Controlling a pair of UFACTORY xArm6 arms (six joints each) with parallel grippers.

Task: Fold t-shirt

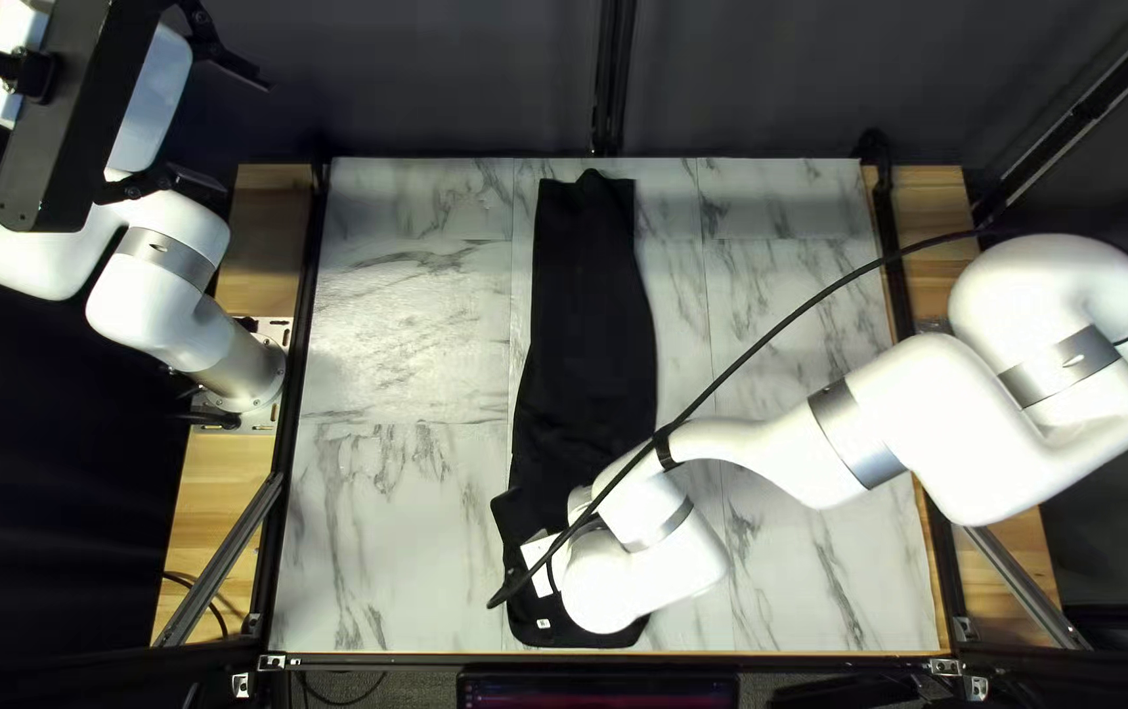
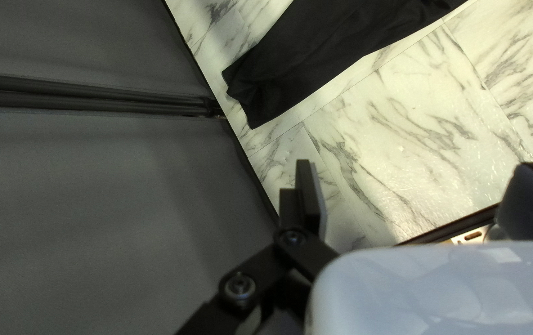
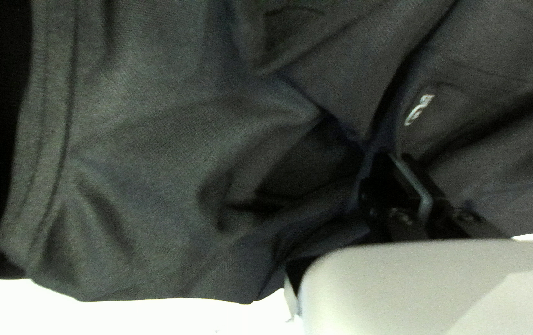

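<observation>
Right claw (image 3: pixel 397 164): drawn together, pinching black t-shirt (image 1: pixel 584 315) fabric, by the look of the creases running in to it.
Cloth around it: rumpled, with a pale mark (image 3: pixel 418 110) beside the claw and a stitched band (image 3: pixel 52 124) farther off.
T-shirt: a long, narrow strip down the middle of the tabletop (image 1: pixel 393 538), from the far edge to near the close edge; the right arm (image 1: pixel 787 460) hides part of the near end.
Left claw (image 2: pixel 418 180): spread wide, holding nothing, well apart from the cloth.
Done: the sides are probably folded in, judging by the narrow outline; the far stretch lies fairly flat.
Left: the strip is at full length, so the crosswise folding seems to remain, and the near end needs straightening.
Stage: perhaps midway, with the right claw likely set to carry the near end over toward the far end.
</observation>
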